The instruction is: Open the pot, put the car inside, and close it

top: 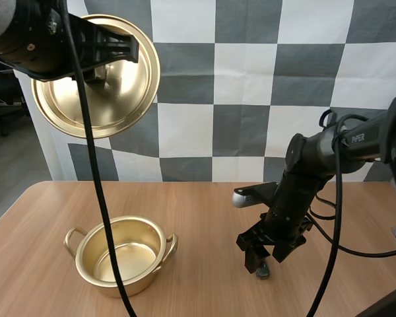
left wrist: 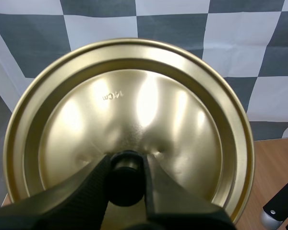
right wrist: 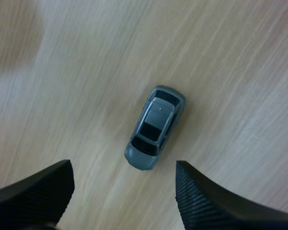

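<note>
High view: left gripper (top: 112,59) holds the lid (top: 119,105) up at ten o'clock — open pot (top: 148,277) at seven, right gripper (top: 261,254) over the car (top: 263,269) at five.
Left wrist: fingers (left wrist: 93,187) pinch the lid's knob (left wrist: 126,181).
Right wrist: fingers (right wrist: 38,191) spread wide — car on the table (right wrist: 221,57) between them.

Gold pot (top: 135,251), gold lid (top: 125,99); grey car (right wrist: 155,127), black windows (right wrist: 145,146); tan wood-grain table (top: 204,211).

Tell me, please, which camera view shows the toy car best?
The right wrist view: the whole grey car lies on the table beneath the open right gripper, seen from above. In the high view just a grey sliver peeks out under that gripper. The left wrist view faces the lid held aloft instead.
</note>
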Motion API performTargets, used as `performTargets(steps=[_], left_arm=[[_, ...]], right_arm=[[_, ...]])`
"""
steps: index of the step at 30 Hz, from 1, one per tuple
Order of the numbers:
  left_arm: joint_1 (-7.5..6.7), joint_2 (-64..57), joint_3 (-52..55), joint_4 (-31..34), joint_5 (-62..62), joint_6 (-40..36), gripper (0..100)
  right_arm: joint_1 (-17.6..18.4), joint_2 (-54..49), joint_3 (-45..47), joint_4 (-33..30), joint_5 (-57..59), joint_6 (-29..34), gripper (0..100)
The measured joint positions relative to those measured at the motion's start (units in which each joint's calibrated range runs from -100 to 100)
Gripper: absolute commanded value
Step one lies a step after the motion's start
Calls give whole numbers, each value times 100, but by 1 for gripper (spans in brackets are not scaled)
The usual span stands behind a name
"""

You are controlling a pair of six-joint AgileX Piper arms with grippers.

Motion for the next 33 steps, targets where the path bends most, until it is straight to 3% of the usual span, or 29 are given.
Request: performTargets(steps=[15, 33], left_arm=[[0, 0, 0, -11, 0, 0, 0], [0, -15, 0, -223, 0, 0, 0]], right_arm=[[0, 587, -25, 11, -587, -123, 100], [0, 587, -25, 154, -1261, -255, 100]])
